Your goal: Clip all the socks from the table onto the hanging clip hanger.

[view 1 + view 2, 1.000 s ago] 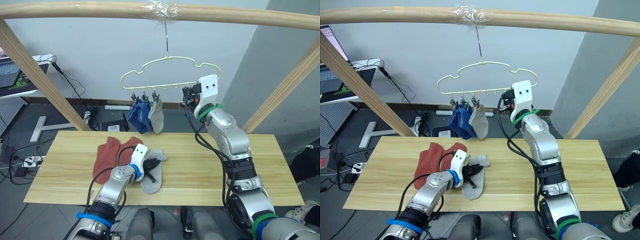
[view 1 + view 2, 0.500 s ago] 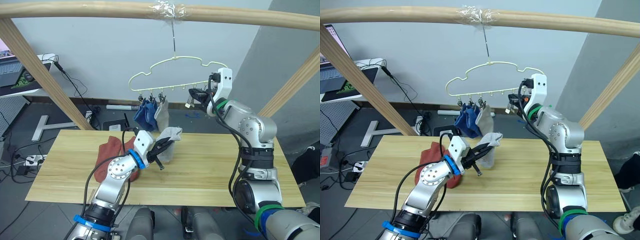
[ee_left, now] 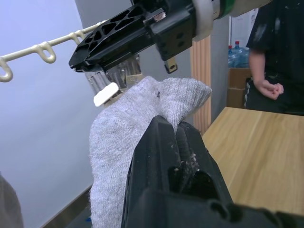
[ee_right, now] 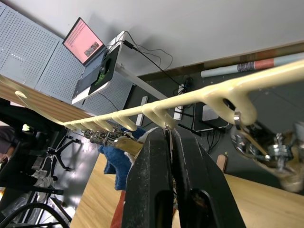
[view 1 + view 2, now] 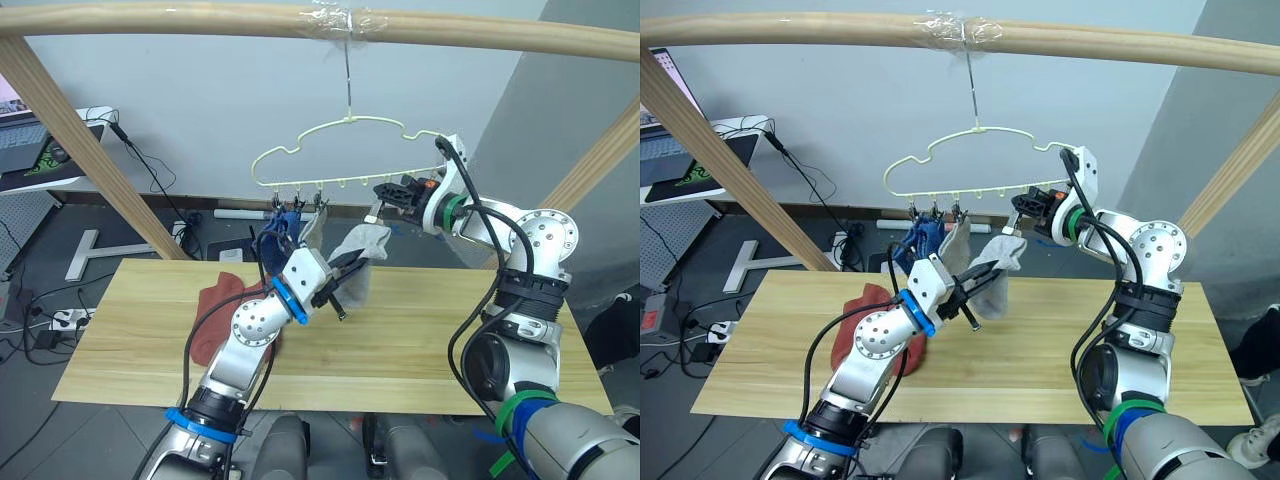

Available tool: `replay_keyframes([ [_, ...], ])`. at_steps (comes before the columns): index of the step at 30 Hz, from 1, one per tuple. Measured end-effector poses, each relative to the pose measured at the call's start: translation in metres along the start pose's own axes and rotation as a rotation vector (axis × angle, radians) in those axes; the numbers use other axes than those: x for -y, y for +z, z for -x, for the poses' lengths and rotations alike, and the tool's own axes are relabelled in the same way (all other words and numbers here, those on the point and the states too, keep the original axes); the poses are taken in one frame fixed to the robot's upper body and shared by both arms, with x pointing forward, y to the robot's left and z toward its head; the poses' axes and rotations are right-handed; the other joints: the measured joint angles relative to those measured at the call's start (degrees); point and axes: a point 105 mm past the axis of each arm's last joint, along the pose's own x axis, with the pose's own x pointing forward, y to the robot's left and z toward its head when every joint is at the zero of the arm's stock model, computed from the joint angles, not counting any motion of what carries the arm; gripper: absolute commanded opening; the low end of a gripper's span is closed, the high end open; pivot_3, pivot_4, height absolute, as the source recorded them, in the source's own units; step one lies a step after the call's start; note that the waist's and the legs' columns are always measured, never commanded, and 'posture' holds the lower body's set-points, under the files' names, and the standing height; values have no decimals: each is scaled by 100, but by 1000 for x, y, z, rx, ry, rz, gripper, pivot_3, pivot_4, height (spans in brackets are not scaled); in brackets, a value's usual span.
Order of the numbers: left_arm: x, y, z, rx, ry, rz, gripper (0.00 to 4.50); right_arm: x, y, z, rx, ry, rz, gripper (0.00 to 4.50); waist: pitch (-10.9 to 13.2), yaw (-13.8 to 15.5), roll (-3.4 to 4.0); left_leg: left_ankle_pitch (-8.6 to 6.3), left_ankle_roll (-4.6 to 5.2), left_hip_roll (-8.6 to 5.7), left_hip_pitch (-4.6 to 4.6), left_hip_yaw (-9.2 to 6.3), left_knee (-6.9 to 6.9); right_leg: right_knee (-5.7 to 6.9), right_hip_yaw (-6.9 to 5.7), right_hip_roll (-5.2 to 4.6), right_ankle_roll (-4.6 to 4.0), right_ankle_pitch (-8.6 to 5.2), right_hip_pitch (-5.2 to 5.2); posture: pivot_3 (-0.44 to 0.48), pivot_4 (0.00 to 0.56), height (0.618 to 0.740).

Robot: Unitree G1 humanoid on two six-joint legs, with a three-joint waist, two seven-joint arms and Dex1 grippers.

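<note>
The left gripper (image 5: 345,277) was raised above the table (image 5: 420,340), its fingers pressed together on a light grey sock (image 5: 358,250) held up just under the clip hanger (image 5: 345,150). The right gripper (image 5: 392,192) was at the hanger's lower bar, fingers pinched on what looked like a clip. Two blue socks (image 5: 283,228) and a grey one hung clipped; rust-red socks (image 5: 215,325) lay on the table.
</note>
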Motion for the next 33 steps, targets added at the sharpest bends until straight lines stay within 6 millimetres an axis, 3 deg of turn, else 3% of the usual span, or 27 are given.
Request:
replay_keyframes([
  [11, -5, 0, -4, 14, 23, -23, 36, -2, -2, 4, -15, 5, -23, 0, 0, -6, 0, -2, 3, 0, -2, 2, -1, -2, -1, 1, 2, -1, -1, -2, 198, 740],
  [15, -5, 1, -4, 17, 26, -25, 0, 1, -1, 6, -4, 3, -45, 1095, 0, -7, 0, -1, 3, 0, -3, 3, -1, -2, 0, 1, 3, -1, -1, -2, 198, 740],
  [24, -7, 3, -7, 22, 33, -19, 0, 8, 0, 8, -3, -15, -69, 4317, 1, -52, 2, -2, 4, 3, -17, 6, -2, -1, 1, 2, -2, 1, -14, -6, 203, 740],
  [27, -9, 2, -9, 24, 51, 35, 0, 7, 6, 12, 17, 7, -54, 4473, 2, -65, 2, -2, 4, 2, -18, 6, -1, -2, 1, 3, 0, 0, -14, -6, 203, 740],
  [28, -10, 1, -9, 21, 53, 56, 498, 4, 8, 15, 29, 29, -40, 4500, 2, -73, 2, -2, 5, 2, -19, 5, -2, -3, 0, 3, 2, -1, -14, -7, 204, 740],
  [33, -12, 0, -13, 16, 49, 125, 1818, 1, 6, 27, 64, 67, 10, 4500, 2, -117, 2, -3, 6, 2, -23, 6, -2, -3, -2, 4, 5, -3, -14, -15, 206, 740],
])
